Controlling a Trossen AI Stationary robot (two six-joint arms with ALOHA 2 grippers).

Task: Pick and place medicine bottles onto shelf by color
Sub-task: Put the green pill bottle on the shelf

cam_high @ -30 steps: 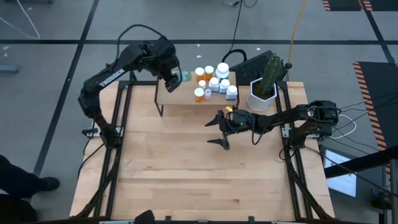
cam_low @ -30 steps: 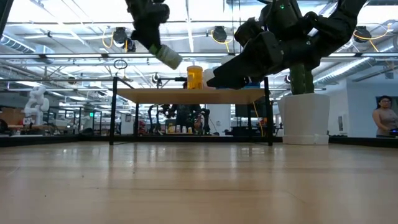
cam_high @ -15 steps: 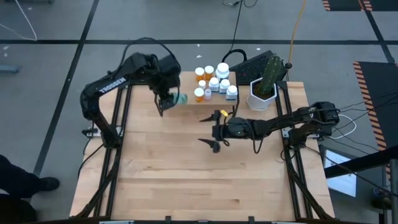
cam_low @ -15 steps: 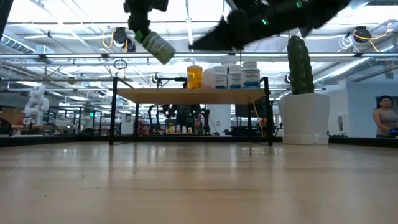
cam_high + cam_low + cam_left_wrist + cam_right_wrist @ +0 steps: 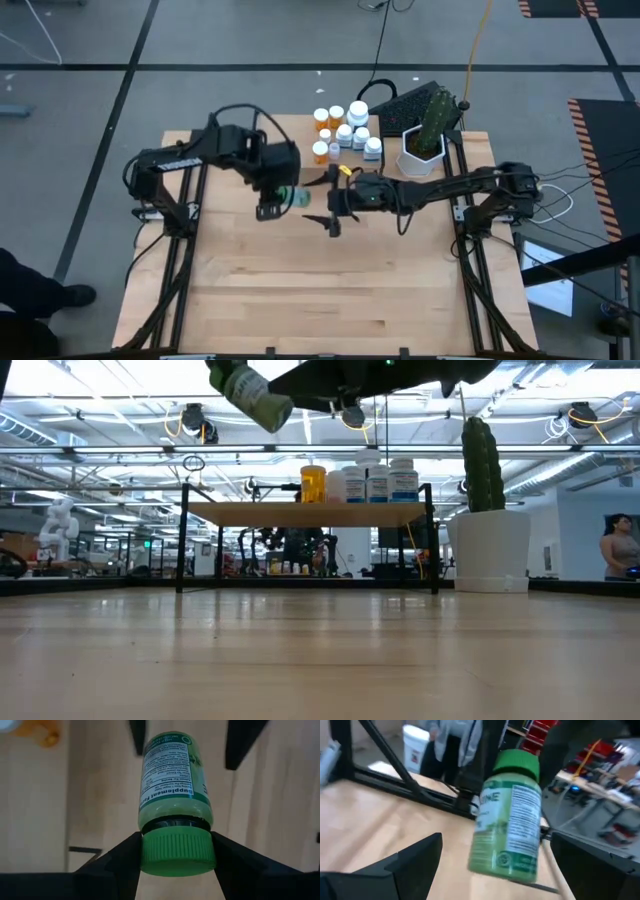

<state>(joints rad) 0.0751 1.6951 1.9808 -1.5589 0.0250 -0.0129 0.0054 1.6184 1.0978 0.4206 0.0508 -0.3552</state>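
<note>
The green bottle [image 5: 174,800] is held by its cap between the fingers [image 5: 120,857] of the left gripper [image 5: 273,198], clear of the table [image 5: 300,290] in front of the shelf [image 5: 275,150]. In the low view the bottle [image 5: 256,397] is seen tilted, high above the tabletop. Just beside it, the right gripper [image 5: 328,205] is spread wide with nothing clasped; its fingers [image 5: 415,857] are seen on either side of the bottle [image 5: 509,815] without touching it, so far as can be told. Farther back, the other bottles [image 5: 345,128] are grouped on the right part of the shelf: orange ones [image 5: 320,151] toward the left of the group, white ones [image 5: 358,112] to the right. A white pot [image 5: 421,150] with a cactus [image 5: 482,464] is placed beside the shelf's right end. Beyond the table, a person [image 5: 618,546] is seen at the far right of the room.
</note>
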